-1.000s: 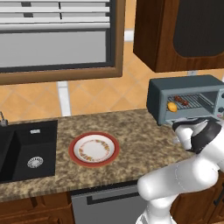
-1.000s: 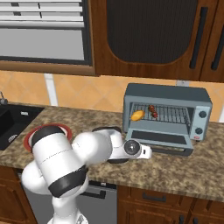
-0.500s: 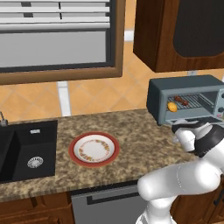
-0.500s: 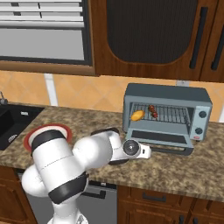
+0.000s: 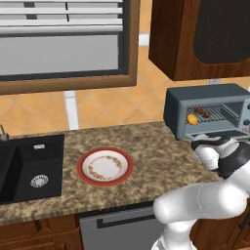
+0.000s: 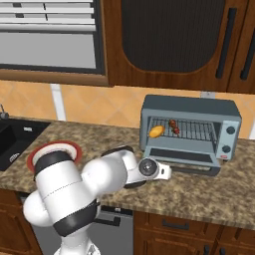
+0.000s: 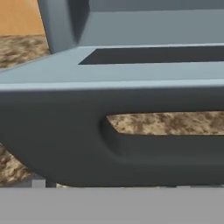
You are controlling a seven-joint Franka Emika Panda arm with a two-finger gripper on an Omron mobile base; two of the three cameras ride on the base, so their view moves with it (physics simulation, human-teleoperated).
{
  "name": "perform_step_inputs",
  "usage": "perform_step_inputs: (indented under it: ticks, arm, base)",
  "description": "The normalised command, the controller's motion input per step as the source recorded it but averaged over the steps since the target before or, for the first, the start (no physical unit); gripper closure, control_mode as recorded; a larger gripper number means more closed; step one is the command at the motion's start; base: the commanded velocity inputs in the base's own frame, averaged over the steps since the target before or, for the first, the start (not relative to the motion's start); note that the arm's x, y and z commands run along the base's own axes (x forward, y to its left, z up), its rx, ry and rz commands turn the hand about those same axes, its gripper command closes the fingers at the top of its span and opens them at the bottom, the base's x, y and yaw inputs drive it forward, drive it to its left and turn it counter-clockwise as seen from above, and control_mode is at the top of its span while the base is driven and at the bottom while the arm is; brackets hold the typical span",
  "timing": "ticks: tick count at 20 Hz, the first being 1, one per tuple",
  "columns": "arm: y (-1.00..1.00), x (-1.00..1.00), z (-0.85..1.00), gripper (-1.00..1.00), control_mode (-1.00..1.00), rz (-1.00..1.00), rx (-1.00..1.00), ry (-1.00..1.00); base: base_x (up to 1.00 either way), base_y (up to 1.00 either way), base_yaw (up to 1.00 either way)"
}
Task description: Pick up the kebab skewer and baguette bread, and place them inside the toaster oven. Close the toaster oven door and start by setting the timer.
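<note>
The boxy blue-grey metal toaster oven (image 6: 189,130) is set on the speckled brown granite table (image 6: 209,191), below the dark wooden cabinets (image 6: 174,42). Its grey-framed dark glass door (image 6: 191,160) is folded down flat in front of the opening, and its dark handle (image 7: 131,144) is seen very close in the hand view, with the granite showing through the handle's gap. On the wire rack inside, the small golden-orange baguette bread (image 6: 156,131) is laid at the left, and the thin kebab skewer with dark red-brown meat chunks (image 6: 174,126) is laid just beside it, to the right. The white arm's gripper (image 6: 167,172) is held low at the front edge of the lowered door; its fingers are spread wide and nothing is pinched between them. A white round plate with a red rim (image 5: 104,166) is left on the table, near the black sink (image 5: 29,166).
</note>
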Motion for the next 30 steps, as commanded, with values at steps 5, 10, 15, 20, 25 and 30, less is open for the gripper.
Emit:
perform_step_inputs:
  ticks: [5,10,15,20,25,30]
  arm:
    - [-0.19,0.43,1.0,-1.0,-1.0,0.0,0.03,0.06]
    - [-0.19,0.51,1.0,-1.0,-1.0,0.0,0.03,0.02]
    - [-0.1,0.7,0.96,-1.0,-1.0,0.0,0.03,0.0]
    - [-0.01,0.7,0.24,-1.0,-1.0,0.0,0.03,0.0]
    - [-0.05,0.33,-0.02,-1.0,-1.0,0.0,0.0,0.0]
    - [-0.16,0.19,-0.08,-1.0,-1.0,0.0,0.0,0.01]
  base:
    - [0.0,0.0,0.0]
    - [0.0,0.0,0.0]
    - [0.0,0.0,0.0]
    - [0.0,0.0,0.0]
    - [0.0,0.0,0.0]
    - [0.0,0.0,0.0]
